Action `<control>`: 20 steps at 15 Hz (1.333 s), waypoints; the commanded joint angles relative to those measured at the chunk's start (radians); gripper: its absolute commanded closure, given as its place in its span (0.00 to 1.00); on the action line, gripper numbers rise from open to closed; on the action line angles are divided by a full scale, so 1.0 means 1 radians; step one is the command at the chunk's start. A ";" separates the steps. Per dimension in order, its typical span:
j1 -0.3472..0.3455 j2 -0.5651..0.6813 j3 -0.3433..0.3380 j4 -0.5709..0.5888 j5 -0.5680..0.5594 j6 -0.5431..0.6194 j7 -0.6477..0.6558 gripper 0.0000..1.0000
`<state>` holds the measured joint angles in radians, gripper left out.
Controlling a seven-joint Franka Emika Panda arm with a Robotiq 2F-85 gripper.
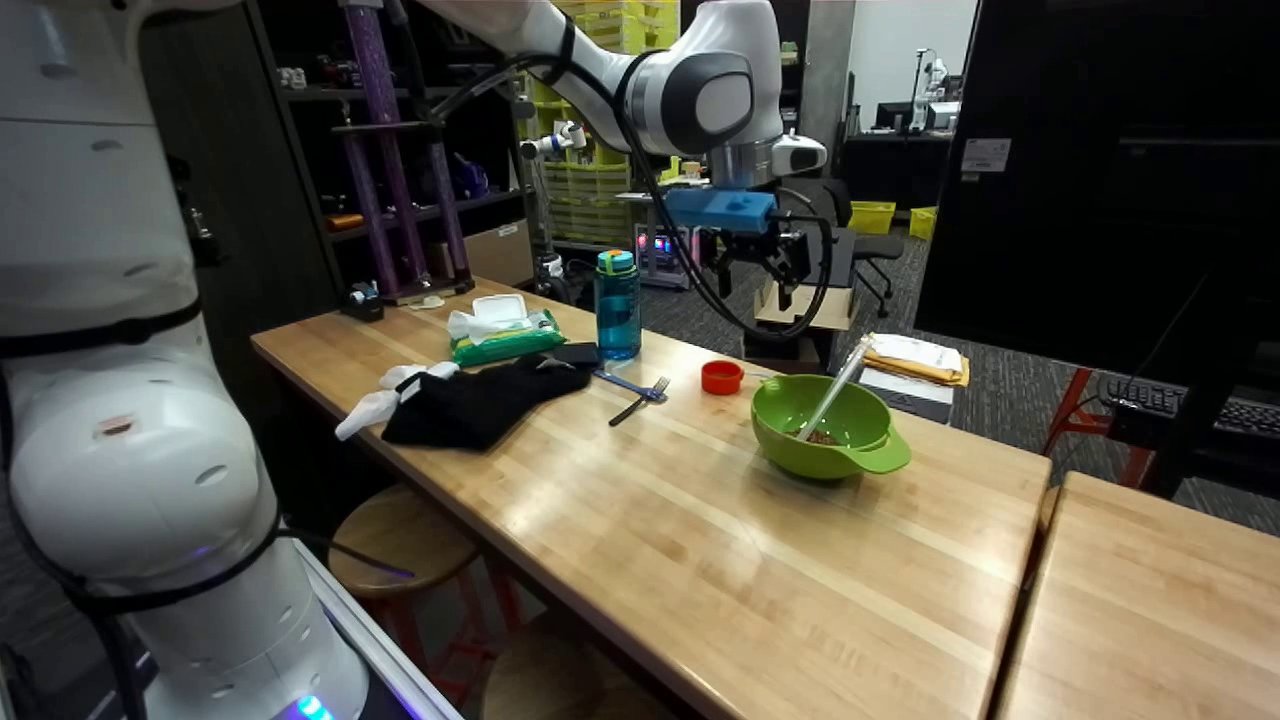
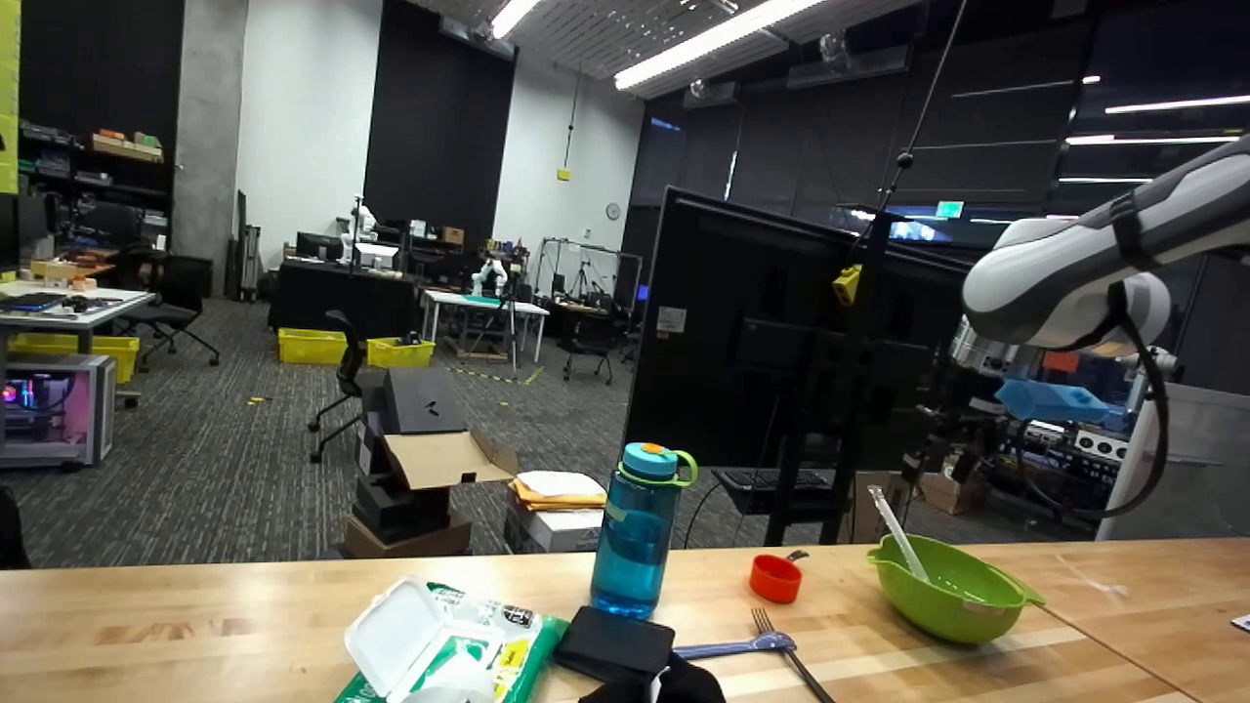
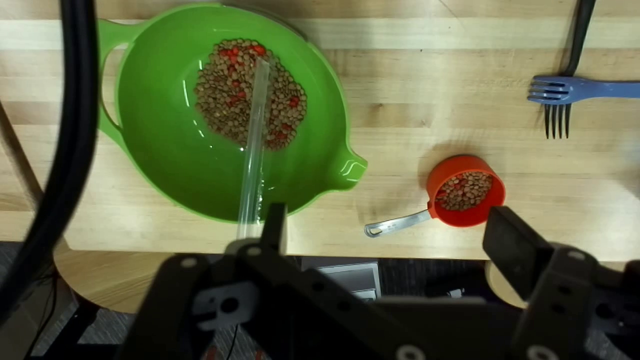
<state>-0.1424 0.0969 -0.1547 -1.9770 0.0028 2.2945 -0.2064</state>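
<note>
My pincer (image 3: pixel 387 225) is released, spread wide with nothing in its grasp, raised well clear of the surface (image 3: pixel 390 90) and touching nothing. Brown, lentil-like grains (image 3: pixel 220 107) flecked with red lie heaped in the green bowl (image 3: pixel 160 135), and more sit in the red cup (image 3: pixel 470 218), which stands near the bowl's pouring lip (image 3: pixel 352 170). As I judge it, no handling is under way: the bowl is part-filled, the cup is not empty, and nothing is lifted. The bowl is smooth and glossy, a clear straight rod (image 3: pixel 253 145) leaning over its rim; the cup is round with a flat metal handle (image 3: pixel 400 223); the surface is pale, striped wood
</note>
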 commanded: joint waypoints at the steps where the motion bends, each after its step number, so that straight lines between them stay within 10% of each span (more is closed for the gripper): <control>1: -0.007 0.000 0.007 0.002 -0.001 -0.003 0.001 0.00; 20: -0.013 0.334 0.070 0.351 -0.002 -0.034 -0.028 0.00</control>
<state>-0.1425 0.3822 -0.1028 -1.7106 0.0022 2.2936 -0.2069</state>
